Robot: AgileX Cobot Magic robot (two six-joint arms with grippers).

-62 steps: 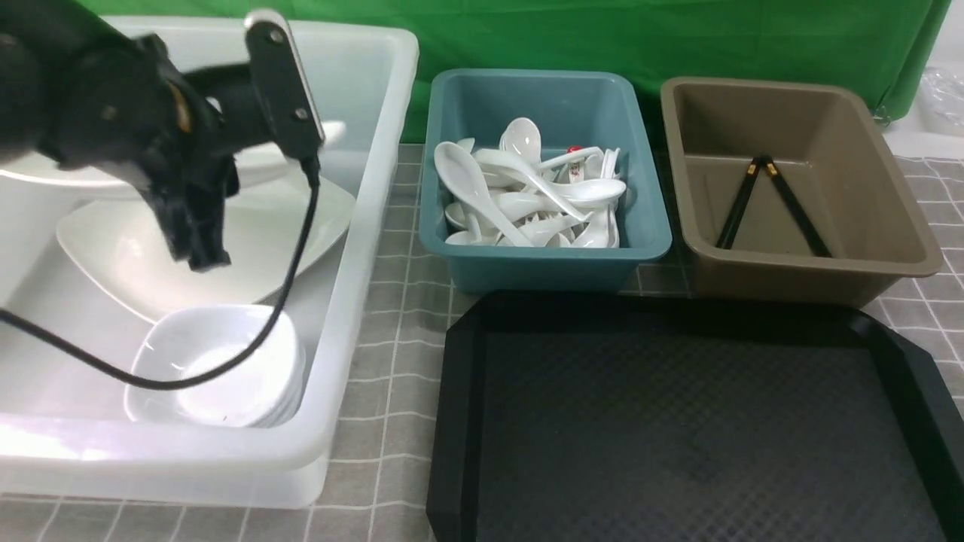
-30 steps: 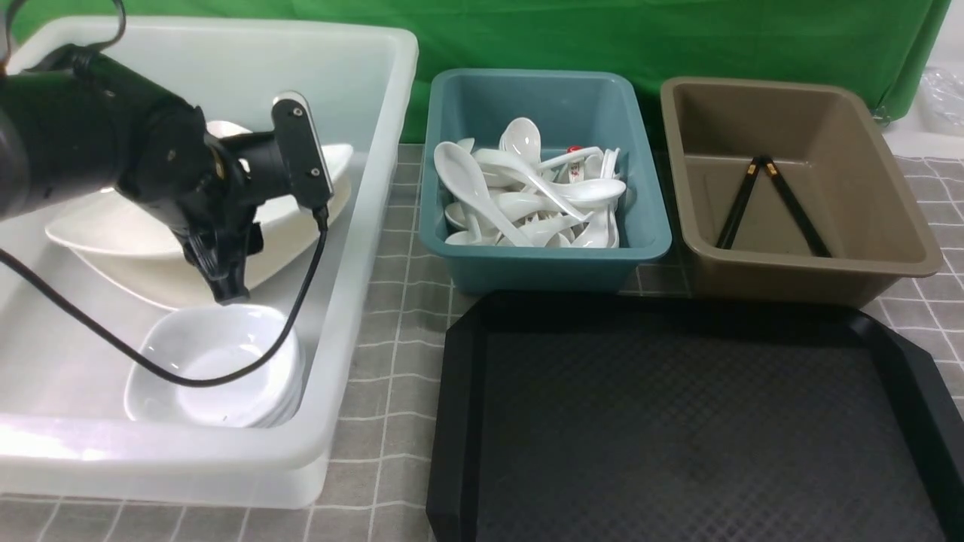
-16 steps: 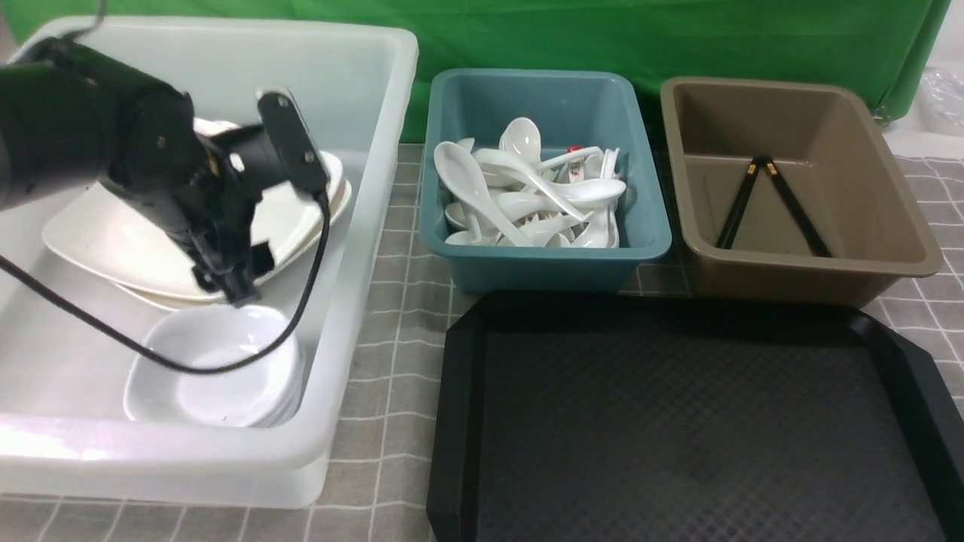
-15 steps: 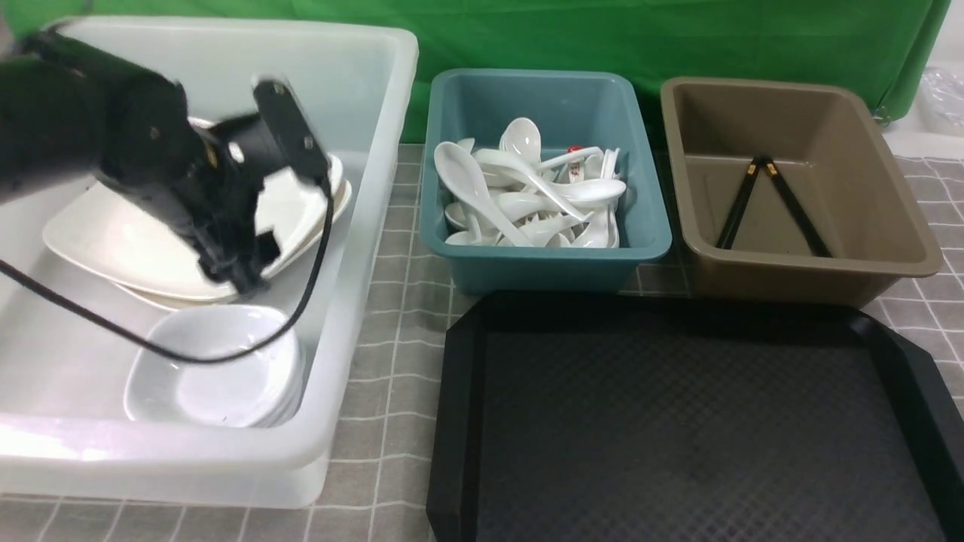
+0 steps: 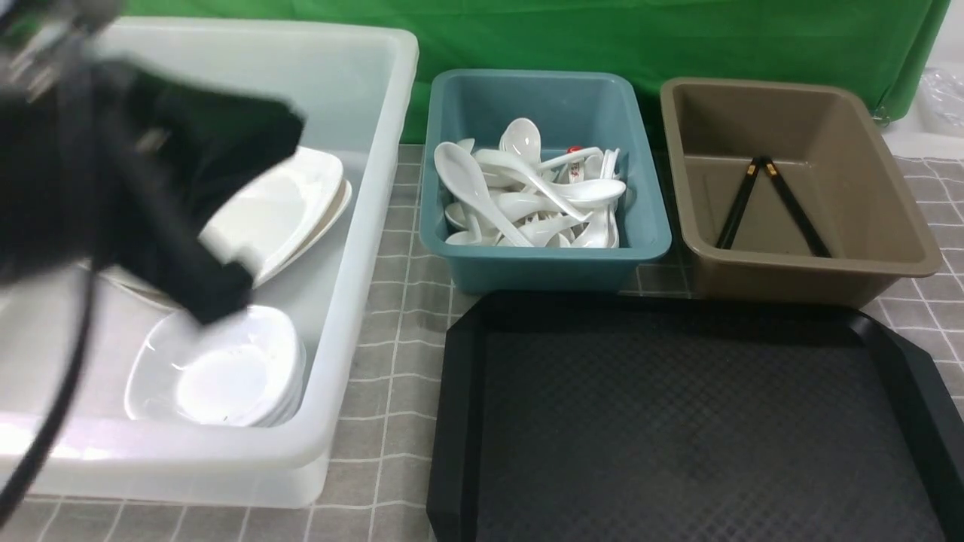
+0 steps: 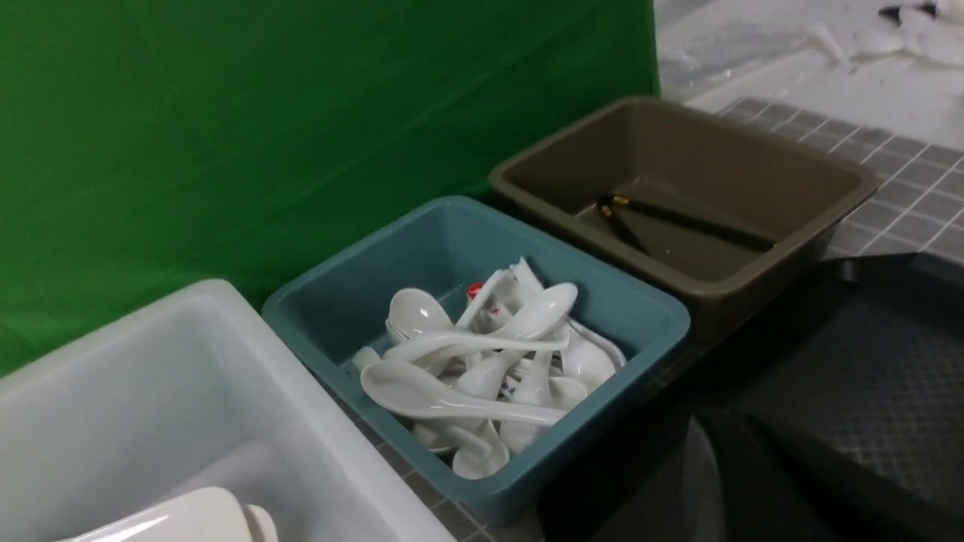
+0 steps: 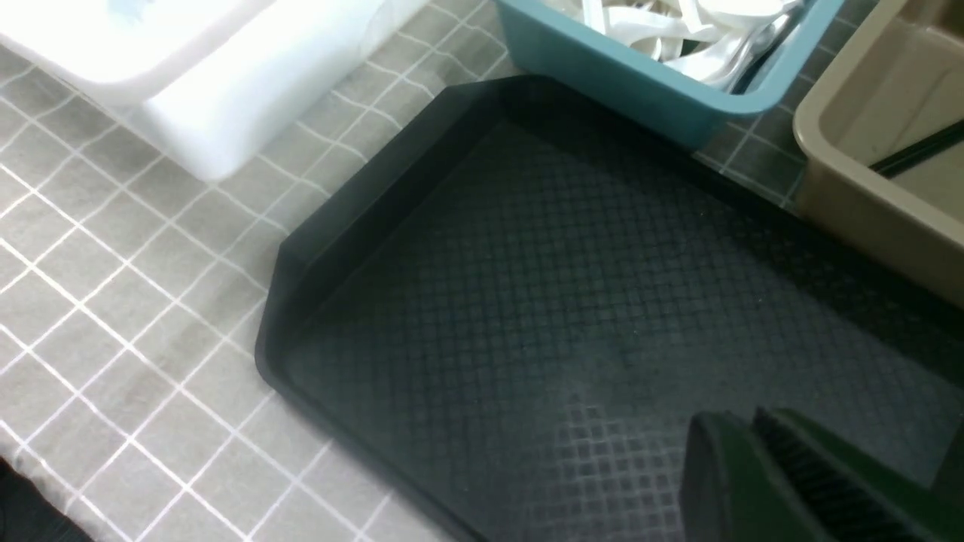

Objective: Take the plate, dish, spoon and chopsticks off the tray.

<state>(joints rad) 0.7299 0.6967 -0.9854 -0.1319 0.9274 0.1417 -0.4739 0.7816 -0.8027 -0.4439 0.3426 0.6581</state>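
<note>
A gray cloth with white grid lines covers the table, with a green cloth (image 5: pixel 542 38) behind. The landmark is the black tray (image 5: pixel 700 421). To its left, a white tub (image 5: pixel 324 406) holds the plate (image 5: pixel 279 203), stacked on another, and small white dishes (image 5: pixel 226 369). Behind the tray, a teal tub (image 5: pixel 542 263) holds white spoons (image 5: pixel 467 181); a brown tub (image 5: pixel 798 271) beside it holds black chopsticks (image 5: pixel 798 207). The left gripper (image 6: pixel 715 429), closed, is left of the tray, blurred. The right gripper (image 7: pixel 742 421), above the tray, looks nearly closed.
</note>
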